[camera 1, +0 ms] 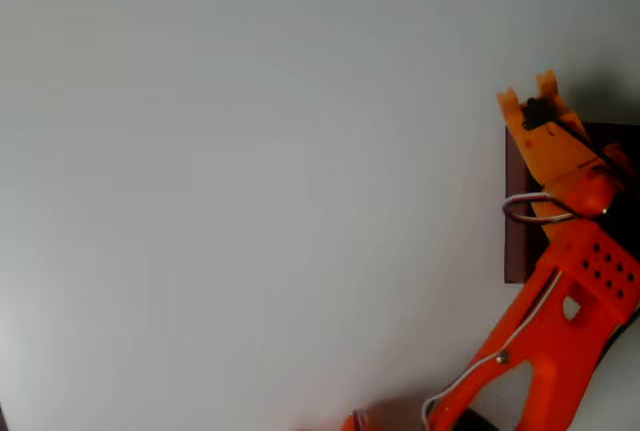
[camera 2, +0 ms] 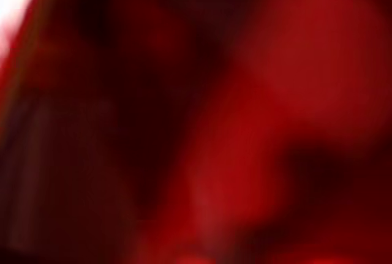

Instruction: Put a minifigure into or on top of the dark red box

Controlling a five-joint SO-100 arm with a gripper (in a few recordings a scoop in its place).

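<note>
Wrist view sits so close to something that all it gives is a red blur: brighter red patches to the right and centre, near-black shadow through the middle and lower left, and a sliver of white glare in the top left corner. No edges are sharp enough there to name any object.

In the overhead view the orange arm (camera 1: 560, 311) enters from the bottom edge and reaches up and to the right, with a pale cable looping off its side. It lies across the dark red box (camera 1: 516, 241), which sits at the right edge of the pale grey counter (camera 1: 250, 191); one dark red-brown wall strip and a bit of the dark interior show beside the arm. The fingers (camera 1: 532, 91) point down at the box, hidden under the arm; the orange camera mount reaches past the box's upper edge, over the counter and a patch of shadow. A small dark part sits on that mount, and whether the fingers are spread or pinching cannot be told. I cannot make out where the minifigure is.
</note>
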